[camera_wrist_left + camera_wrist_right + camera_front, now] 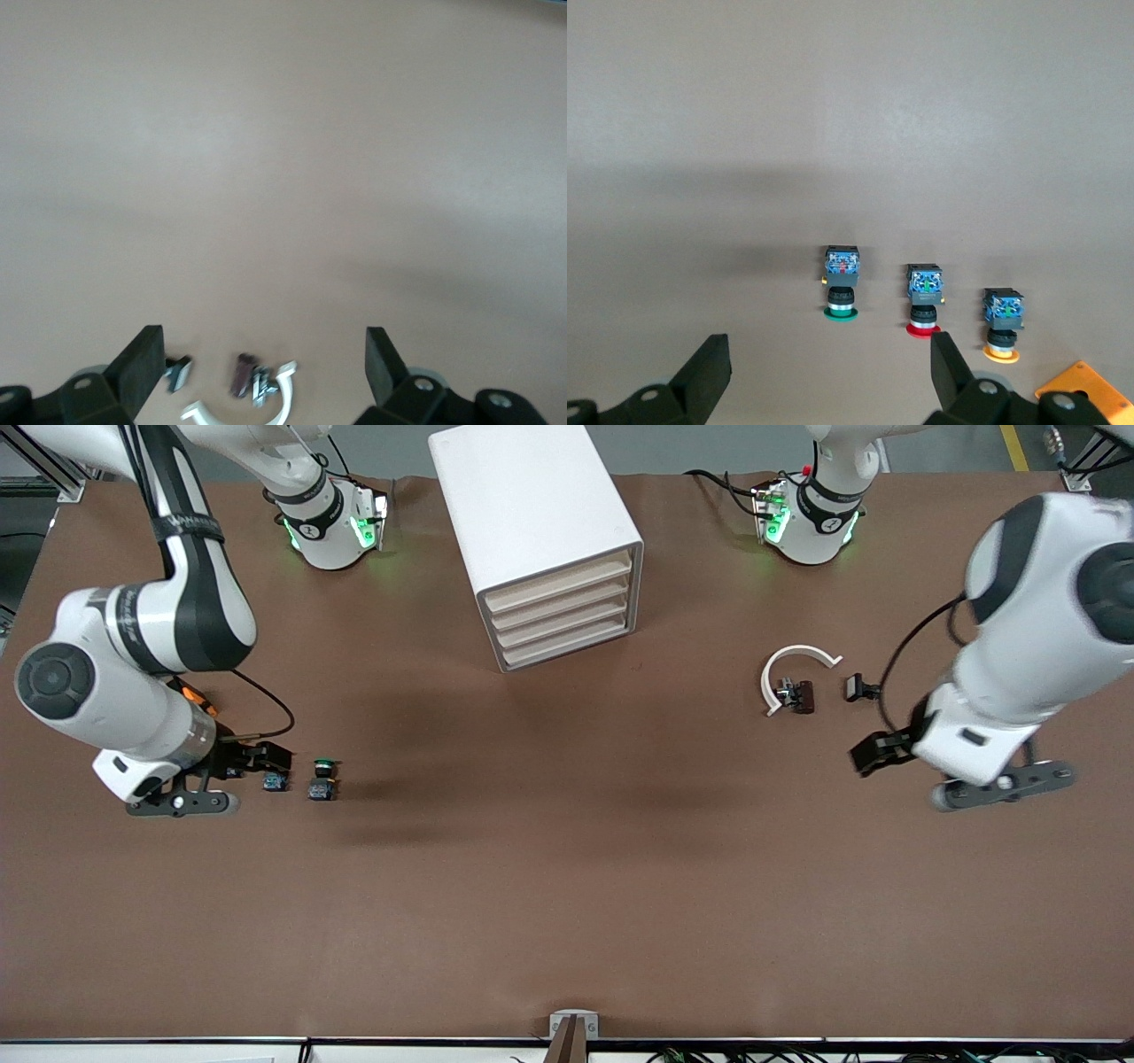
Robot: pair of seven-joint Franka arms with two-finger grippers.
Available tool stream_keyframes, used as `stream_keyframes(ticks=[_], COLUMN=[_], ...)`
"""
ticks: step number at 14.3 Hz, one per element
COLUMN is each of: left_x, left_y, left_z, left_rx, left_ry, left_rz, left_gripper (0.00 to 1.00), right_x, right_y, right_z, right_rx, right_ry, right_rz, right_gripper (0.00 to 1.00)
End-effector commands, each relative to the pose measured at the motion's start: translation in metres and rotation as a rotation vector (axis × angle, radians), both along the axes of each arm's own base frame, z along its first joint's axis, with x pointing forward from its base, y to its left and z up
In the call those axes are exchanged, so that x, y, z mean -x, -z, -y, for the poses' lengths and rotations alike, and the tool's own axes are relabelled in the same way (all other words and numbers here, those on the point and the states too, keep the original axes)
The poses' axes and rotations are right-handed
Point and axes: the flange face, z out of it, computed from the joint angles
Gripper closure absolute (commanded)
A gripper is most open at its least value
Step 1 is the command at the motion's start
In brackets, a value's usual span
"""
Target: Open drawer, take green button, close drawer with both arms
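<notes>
Right wrist view | button [841, 288]: green cap, seemingly blue-black body | both end effectors open

Place: a robot laboratory or test workshop.
Arms: two white arms [142, 655] are mounted at a brown table [567, 886].
Landmark: a white drawer cabinet [540, 540] stands between the arm bases.
Edge: cables [709, 1056] lie along the table edge nearest the camera, well apart from the cabinet.
</notes>
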Motion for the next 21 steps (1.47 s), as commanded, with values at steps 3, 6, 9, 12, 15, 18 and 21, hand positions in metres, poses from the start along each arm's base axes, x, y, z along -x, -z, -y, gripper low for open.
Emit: stream_keyframes(ticks=[3,6,9,12,15,18,21], left_x=[0.038,0.049,0.049,0.049,0.057,0.066,0.083], left_y=[-0.068,-0.079,-0.079,-0.08,-0.091,-0.098,-0.116], left_z=[-0.047,-0.049,-0.047,-0.052,-0.051,-0.062,-0.058], left_rx=[-0.01,-0.023,-0.004,0.021,0.013,0.012,0.048], left_ry=[0.021,0.013,0.016,0.008,0.01,0.008,0.026], left_rz=[-0.017,-0.036,-0.037,-0.038,-0.032,-0.055,-0.033], left_gripper=[0.0,0.0,0.0,0.0,0.0,0.0,0.0], right_x=[0.002,0.001,0.0,0.0,0.001,0.008,0.012], right_y=[-0.062,-0.091,-0.099,-0.108,-0.122,-0.162,-0.171], right_z=[0.019,0.029,0.056,0.075,0.074,0.068,0.067], right_rx=[-0.001,0.0,-0.006,-0.009,-0.009,-0.01,-0.007], right_ry=[-0.035,-0.032,-0.085,-0.114,-0.119,-0.124,-0.128], right_rz=[-0.019,-0.027,-0.034,-0.019,-0.017,-0.041,-0.045], right_gripper=[0.0,0.0,0.0,0.0,0.0,0.0,0.0])
